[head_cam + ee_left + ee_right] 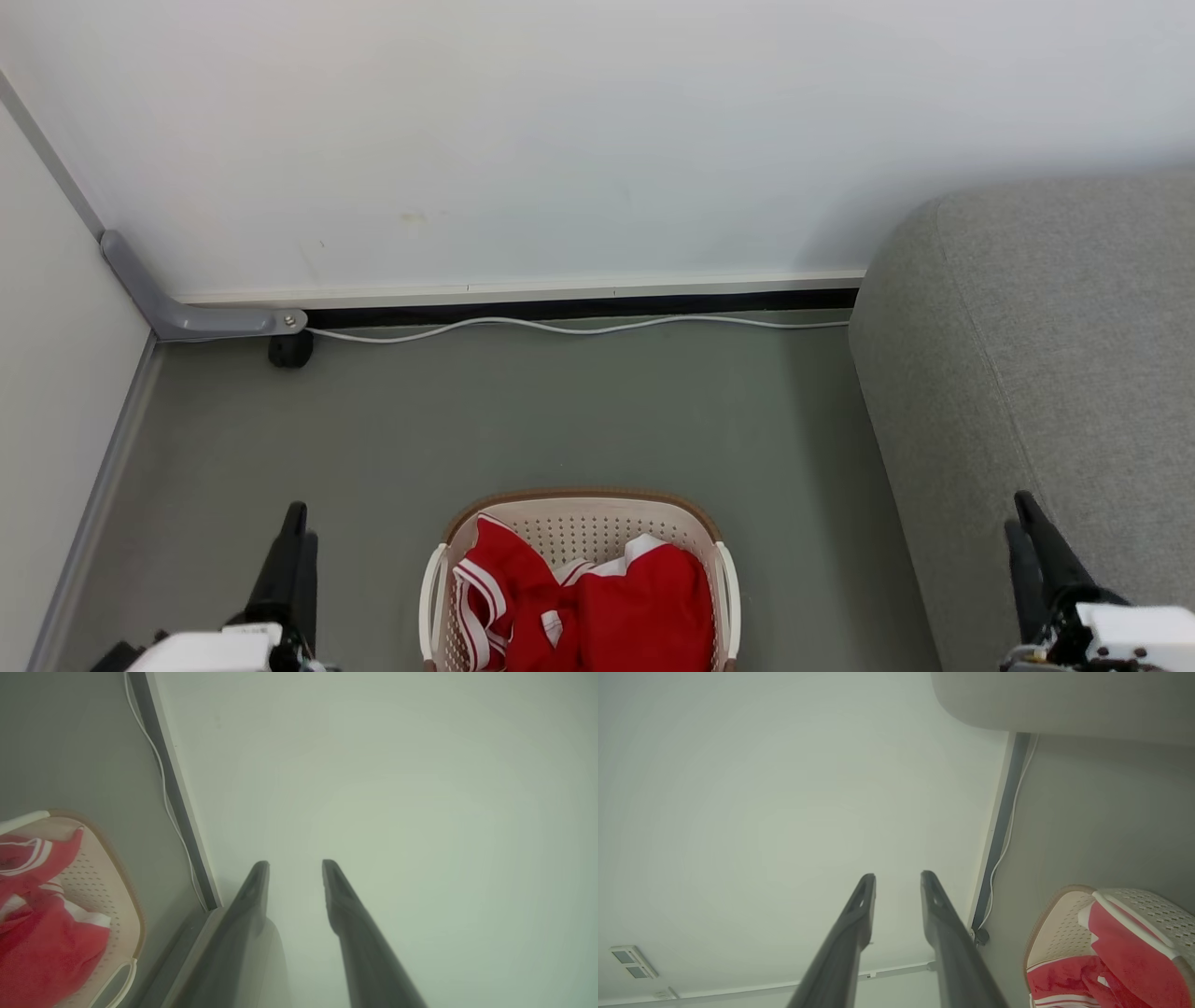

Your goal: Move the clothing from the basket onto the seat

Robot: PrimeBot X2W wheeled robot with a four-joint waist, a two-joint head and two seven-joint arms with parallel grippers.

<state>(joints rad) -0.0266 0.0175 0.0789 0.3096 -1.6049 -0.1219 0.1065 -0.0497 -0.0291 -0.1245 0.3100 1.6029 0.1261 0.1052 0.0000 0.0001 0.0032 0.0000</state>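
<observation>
Head view: red clothing [616, 607] heaped inside the basket [579, 509].
Basket: on the floor [560, 411], near the seat [1046, 355], not touching.
Left gripper [295, 865]: fingers apart, empty.
Right gripper [897, 879]: fingers apart, empty.

red clothing [644, 607] heaped in cream basket [579, 525] beside grey seat [1046, 355].

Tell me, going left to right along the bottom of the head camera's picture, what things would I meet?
left gripper → basket → right gripper
</observation>
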